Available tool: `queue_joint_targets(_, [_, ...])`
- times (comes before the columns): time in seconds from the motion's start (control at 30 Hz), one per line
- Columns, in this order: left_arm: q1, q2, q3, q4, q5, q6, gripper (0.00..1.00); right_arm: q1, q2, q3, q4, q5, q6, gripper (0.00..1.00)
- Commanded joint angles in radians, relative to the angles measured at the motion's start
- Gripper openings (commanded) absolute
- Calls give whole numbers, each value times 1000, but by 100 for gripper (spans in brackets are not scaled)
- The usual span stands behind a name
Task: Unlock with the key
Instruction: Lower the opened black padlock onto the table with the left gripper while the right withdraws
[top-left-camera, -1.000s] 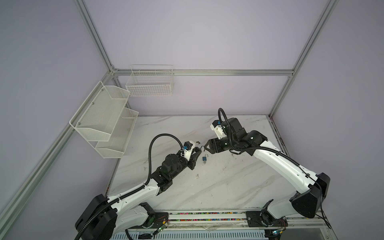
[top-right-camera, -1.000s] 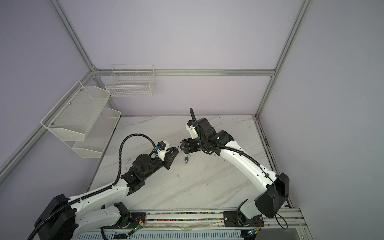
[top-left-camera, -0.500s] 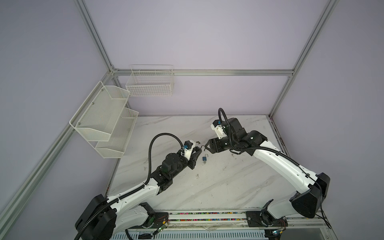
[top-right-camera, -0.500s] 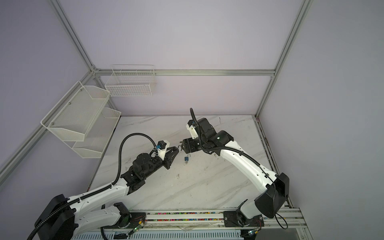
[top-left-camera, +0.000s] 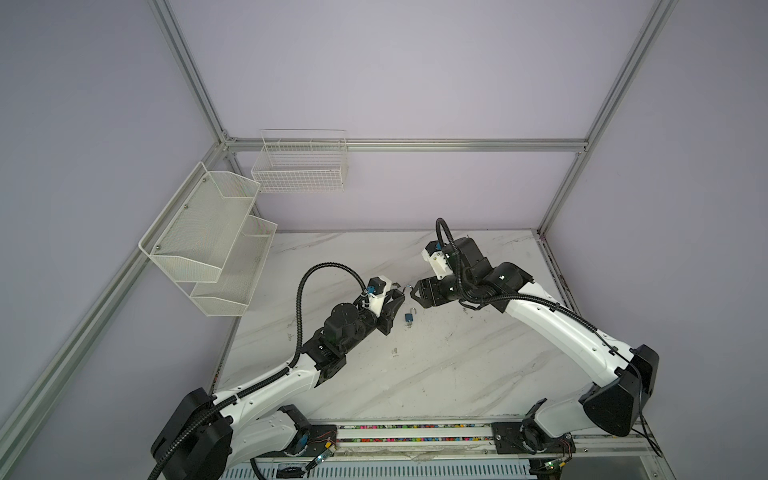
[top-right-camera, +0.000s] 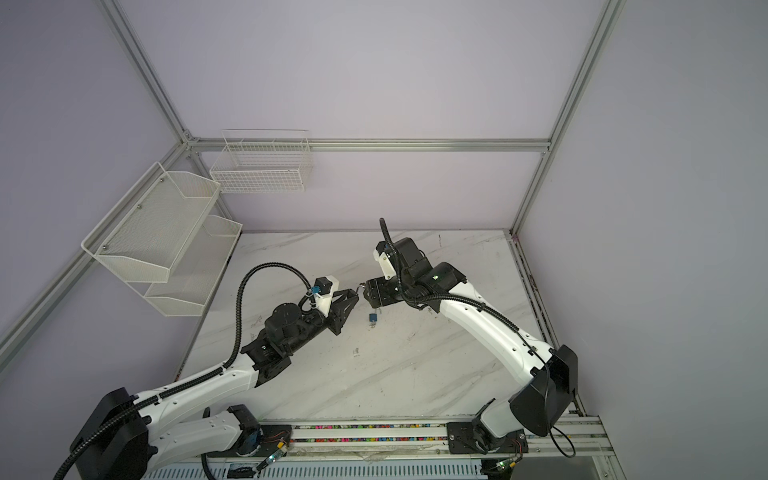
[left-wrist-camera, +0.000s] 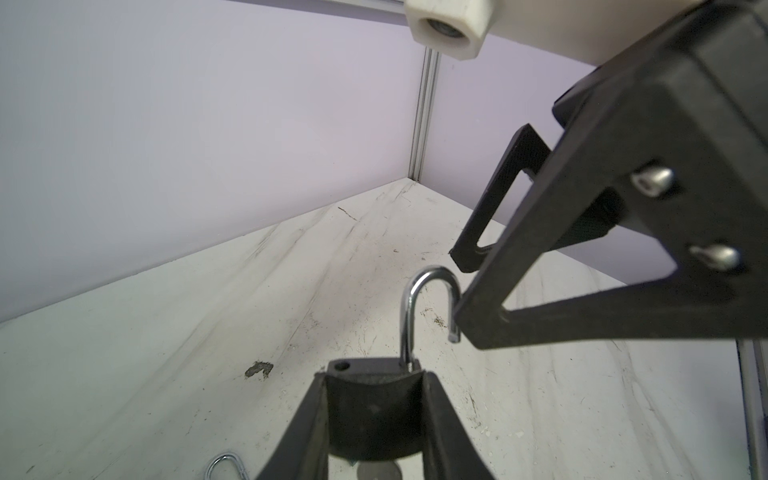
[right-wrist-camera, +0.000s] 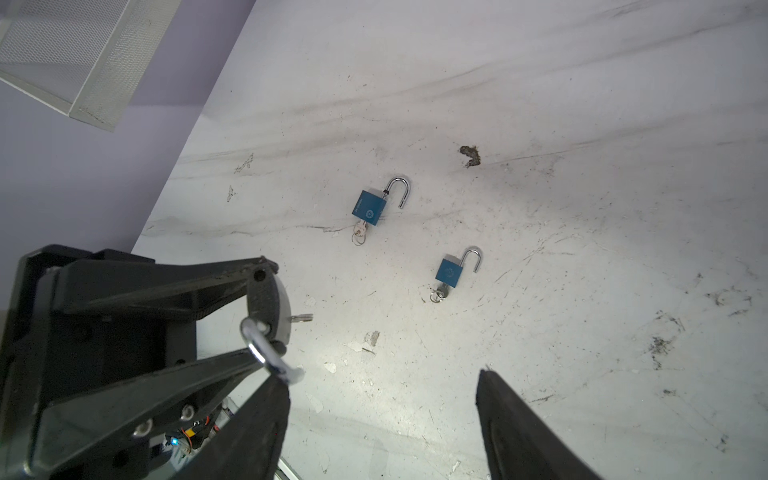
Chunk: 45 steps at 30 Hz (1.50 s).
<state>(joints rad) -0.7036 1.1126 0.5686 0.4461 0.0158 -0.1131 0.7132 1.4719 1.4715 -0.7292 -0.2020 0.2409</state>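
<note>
The left pincer (left-wrist-camera: 376, 379) grips the body of the padlock (left-wrist-camera: 374, 409) above the table (left-wrist-camera: 166, 332); its shackle (left-wrist-camera: 409, 299) stands open and the key (right-wrist-camera: 302, 318) protrudes from its base. The right pincer (right-wrist-camera: 382, 415) gapes wide and empty, close beside the shackle.

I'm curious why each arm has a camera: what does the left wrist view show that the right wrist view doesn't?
Only the left wrist view: the right gripper from outside, open beside the shackle. Only the right wrist view: two blue padlocks lying on the table, a key in each, and a mesh shelf. Both: the left gripper shut on a padlock, its shackle open.
</note>
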Motion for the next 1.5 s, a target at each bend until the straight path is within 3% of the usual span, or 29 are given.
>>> queue_joint_targets(0.0, [-2,-22,98,37,4,-16,0,0,-41,47,-8,3,-11,74])
queue_joint_targets(0.17, [-6,-36,120,-74,-49,-150,0,-1,-78,83,32,-40,18,79])
queue_joint_targets(0.3, [-35,-34,156,-241,-131,-318,0,-13,-80,64,36,113,85,81])
queue_joint_targets(0.47, [-116,1,224,-506,-226,-532,0,-40,-142,-81,141,219,159,89])
queue_joint_targets(0.77, [-252,242,355,-801,-291,-849,0,-106,-206,-334,326,216,226,90])
queue_joint_targets(1.03, [-332,547,568,-1024,-328,-956,0,-157,-232,-449,416,174,223,90])
queue_joint_targets(1.47, [-340,707,637,-1133,-318,-1031,0,-264,-278,-541,466,106,207,90])
